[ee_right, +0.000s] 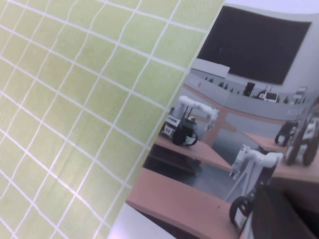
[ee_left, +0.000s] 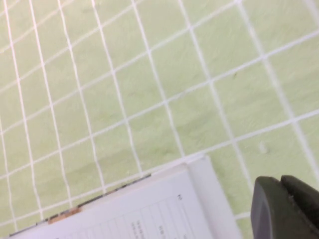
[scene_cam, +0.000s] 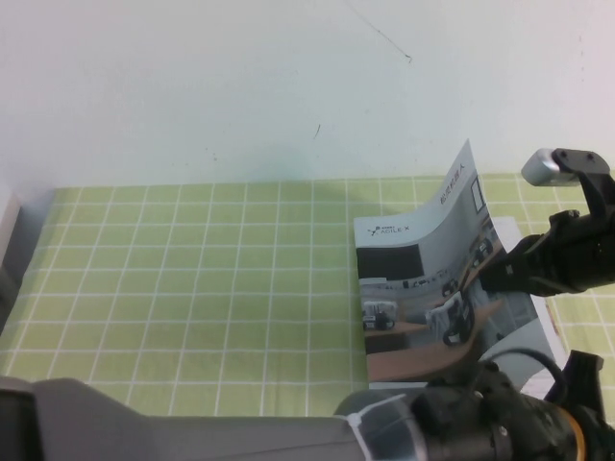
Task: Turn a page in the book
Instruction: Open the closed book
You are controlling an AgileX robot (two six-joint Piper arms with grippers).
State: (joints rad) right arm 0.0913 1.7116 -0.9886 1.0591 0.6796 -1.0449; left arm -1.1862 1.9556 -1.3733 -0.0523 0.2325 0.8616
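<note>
The book point(scene_cam: 527, 309) lies open-edged on the green grid mat at the right. Its front cover page point(scene_cam: 423, 279), with the photo of robots on desks, is lifted and curls upward, its right edge standing high. My right gripper point(scene_cam: 492, 274) is shut on that edge of the page; in the right wrist view one dark finger point(ee_right: 279, 214) lies on the cover photo point(ee_right: 234, 99). My left gripper point(scene_cam: 579, 373) is shut and empty, low by the book's near right corner. The left wrist view shows its fingers point(ee_left: 286, 209) beside a white inner page corner point(ee_left: 159, 204).
The green mat with white grid lines point(scene_cam: 192, 288) covers the table up to a pale wall point(scene_cam: 240, 77). My left arm point(scene_cam: 240, 427) crosses the front edge of the view. A grey object stands at the far left edge point(scene_cam: 8, 250).
</note>
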